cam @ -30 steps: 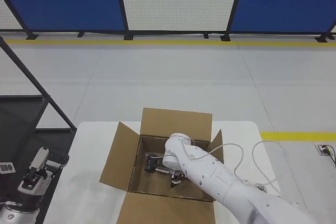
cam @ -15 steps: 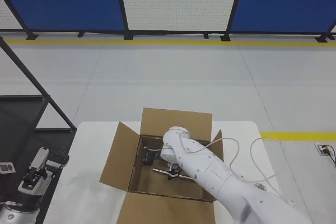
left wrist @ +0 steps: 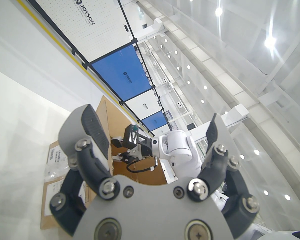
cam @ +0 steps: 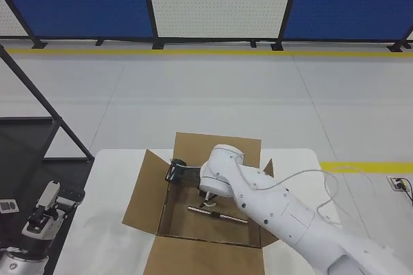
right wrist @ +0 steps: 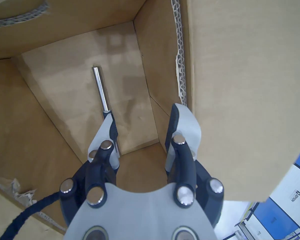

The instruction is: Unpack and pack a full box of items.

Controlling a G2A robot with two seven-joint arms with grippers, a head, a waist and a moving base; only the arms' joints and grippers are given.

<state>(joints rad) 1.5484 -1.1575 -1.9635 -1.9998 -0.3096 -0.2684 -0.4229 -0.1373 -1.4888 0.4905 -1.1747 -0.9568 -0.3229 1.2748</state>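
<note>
Pulled up off the metal rod (right wrist: 101, 88) on the box (right wrist: 152, 58) floor, the right end effector (right wrist: 142, 113) gapes wide, empty; rod apparently released.

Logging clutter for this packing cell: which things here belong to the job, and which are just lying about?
Job: open brown cardboard box; thin silver metal rod lying on its floor.
Lying about: black metal rack off to the side; blue and white partition panels behind.
</note>
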